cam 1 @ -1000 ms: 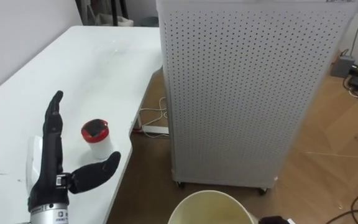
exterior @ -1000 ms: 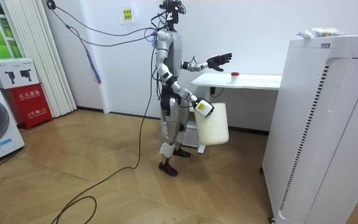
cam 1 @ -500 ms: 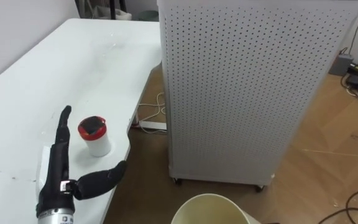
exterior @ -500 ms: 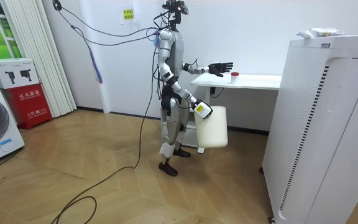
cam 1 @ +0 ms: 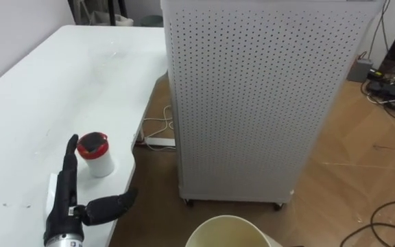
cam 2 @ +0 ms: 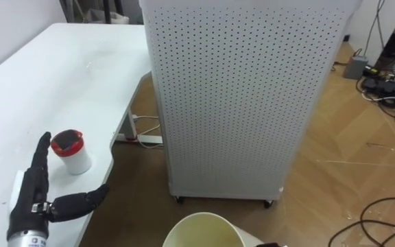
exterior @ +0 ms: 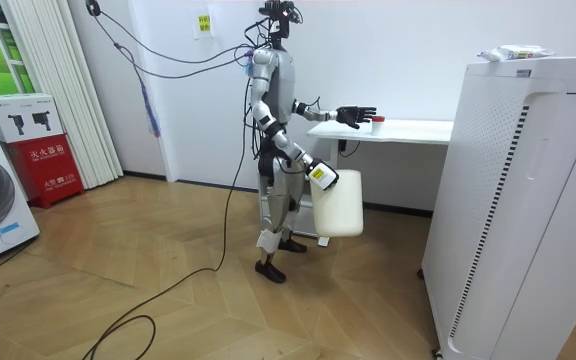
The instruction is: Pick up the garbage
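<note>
White table carries the red-topped cup close to its near edge. The left hand is just beside it, fingers straight, thumb spread, grasping nothing; whether a fingertip touches the cup I cannot tell. A sideways knock could tip the cup off the edge, missing the bucket, whose rim is cut off below. The right hand is at the bucket, its grip too small to read.

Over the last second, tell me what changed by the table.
The left hand came down toward the table; its open fingers are now beside the red-lidded cup, not closed on it. Nothing was grasped or released. The cup stayed on the table, and the cream bin still hangs by the robot's right side.
</note>
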Available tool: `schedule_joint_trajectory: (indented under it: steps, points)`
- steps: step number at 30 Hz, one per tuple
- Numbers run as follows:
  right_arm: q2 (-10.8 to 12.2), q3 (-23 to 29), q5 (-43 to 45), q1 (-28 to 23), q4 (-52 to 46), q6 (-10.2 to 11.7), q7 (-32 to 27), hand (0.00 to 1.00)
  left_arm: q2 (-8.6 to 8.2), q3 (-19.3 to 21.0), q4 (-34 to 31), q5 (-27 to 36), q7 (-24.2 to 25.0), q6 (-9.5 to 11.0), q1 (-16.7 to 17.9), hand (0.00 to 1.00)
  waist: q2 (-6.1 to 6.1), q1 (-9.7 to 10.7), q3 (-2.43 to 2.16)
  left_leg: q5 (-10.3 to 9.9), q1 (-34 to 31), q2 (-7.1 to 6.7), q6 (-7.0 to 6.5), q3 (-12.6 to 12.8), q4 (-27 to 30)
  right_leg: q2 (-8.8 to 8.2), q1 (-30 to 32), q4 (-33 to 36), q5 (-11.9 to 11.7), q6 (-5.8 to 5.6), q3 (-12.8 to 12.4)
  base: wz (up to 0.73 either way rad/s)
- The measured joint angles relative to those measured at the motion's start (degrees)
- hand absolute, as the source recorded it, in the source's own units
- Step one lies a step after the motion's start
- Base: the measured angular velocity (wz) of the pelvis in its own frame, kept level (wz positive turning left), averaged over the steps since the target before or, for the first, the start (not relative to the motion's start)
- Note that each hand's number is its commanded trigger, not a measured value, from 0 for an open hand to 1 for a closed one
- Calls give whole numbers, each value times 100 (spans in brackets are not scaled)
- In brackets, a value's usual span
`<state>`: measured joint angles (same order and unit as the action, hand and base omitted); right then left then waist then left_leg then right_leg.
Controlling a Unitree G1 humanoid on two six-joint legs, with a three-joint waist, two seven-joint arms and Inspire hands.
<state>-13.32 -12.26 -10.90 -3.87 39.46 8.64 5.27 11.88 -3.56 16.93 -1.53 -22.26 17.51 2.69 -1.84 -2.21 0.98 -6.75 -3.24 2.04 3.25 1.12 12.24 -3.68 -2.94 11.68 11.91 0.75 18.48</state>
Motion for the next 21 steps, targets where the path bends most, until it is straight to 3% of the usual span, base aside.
schedule_joint_trajectory:
  steps: [10,14,21]
  points:
    - [2,1,42,-17,0,-10,51,100,-2,51,0,453,-89,-97,-69,0,41,53,-24,0,5,0,0,38,0,8,1,-8,-1,1,-76,-1]
    - [1,1,45,-17,0,-126,58,100,-2,50,0,687,-260,-126,-68,0,82,54,-47,0,30,1,0,38,-10,6,-17,-1,-3,1,-75,0]
    - [-2,1,42,-55,-30,-239,81,100,-2,47,0,832,-361,-168,-68,0,99,59,-48,-11,102,4,-18,38,-48,7,-86,1,-5,0,-37,2]
